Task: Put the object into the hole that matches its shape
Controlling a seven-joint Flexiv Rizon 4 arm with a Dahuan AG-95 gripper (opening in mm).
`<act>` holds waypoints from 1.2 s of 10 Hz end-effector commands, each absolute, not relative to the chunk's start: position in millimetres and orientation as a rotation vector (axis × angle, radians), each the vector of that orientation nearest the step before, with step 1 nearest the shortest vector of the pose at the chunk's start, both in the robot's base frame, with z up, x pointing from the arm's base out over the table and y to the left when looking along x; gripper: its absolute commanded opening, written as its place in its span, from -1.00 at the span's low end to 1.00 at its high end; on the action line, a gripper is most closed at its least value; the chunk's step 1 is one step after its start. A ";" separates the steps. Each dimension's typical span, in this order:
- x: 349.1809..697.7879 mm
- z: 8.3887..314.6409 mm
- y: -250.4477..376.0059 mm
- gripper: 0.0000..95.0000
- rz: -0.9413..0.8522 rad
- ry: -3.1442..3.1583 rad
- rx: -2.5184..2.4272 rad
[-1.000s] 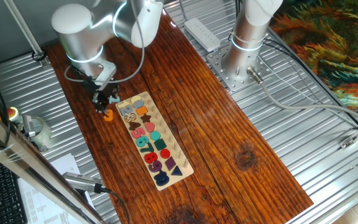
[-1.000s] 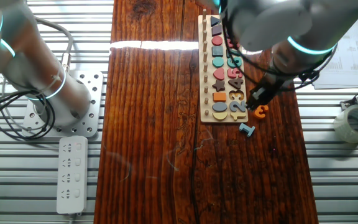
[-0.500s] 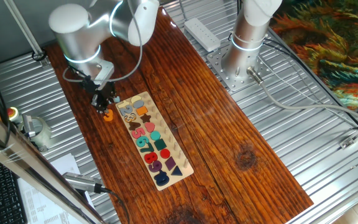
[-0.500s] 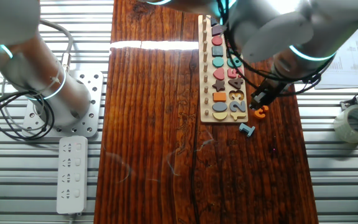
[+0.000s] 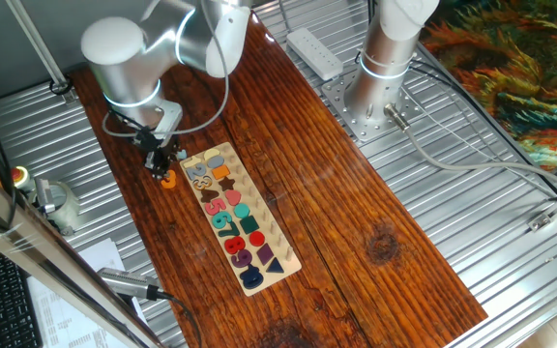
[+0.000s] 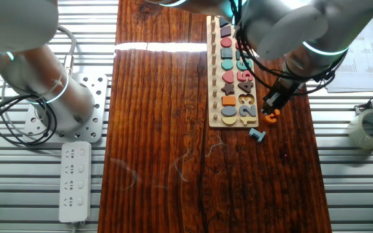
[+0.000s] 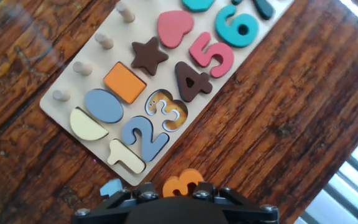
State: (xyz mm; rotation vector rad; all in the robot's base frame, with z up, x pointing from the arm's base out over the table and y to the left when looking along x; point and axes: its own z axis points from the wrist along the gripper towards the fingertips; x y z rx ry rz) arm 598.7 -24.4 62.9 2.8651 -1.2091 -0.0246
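The orange digit-3 piece (image 7: 182, 184) lies on the wooden table just off the near end of the puzzle board (image 7: 64, 78). It also shows in one fixed view (image 5: 168, 179) and in the other fixed view (image 6: 272, 116). The empty 3-shaped hole (image 7: 165, 112) sits between the blue 2 and the brown 4, and shows in the other fixed view (image 6: 245, 99). My gripper (image 6: 272, 103) hangs right over the orange piece, its jaws apart on either side of it and holding nothing. In the hand view the gripper's body hides the piece's lower edge.
A small light blue piece (image 6: 258, 134) lies on the table beside the orange one, at the board's end (image 7: 112, 186). Other pieces fill the rest of the board. A roll of tape (image 6: 371, 126) and a power strip (image 6: 74, 181) lie off the wooden top.
My gripper has shifted a little sideways over the orange piece. The piece and the board have not moved.
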 end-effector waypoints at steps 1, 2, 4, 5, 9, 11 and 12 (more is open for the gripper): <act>598.8 62.3 -24.1 -0.20 -0.036 -1.222 2.866; 598.7 62.3 -24.3 -0.20 -0.042 -1.227 2.871; 598.7 62.3 -24.3 0.60 -0.040 -1.150 2.901; 598.7 62.3 -24.3 0.60 -0.037 -1.111 2.918; 600.9 62.6 -25.8 -0.20 0.001 -1.049 2.946; 606.7 55.1 -24.4 -0.20 0.006 -1.000 2.967; 606.8 53.4 -24.3 -0.20 0.021 -0.992 2.966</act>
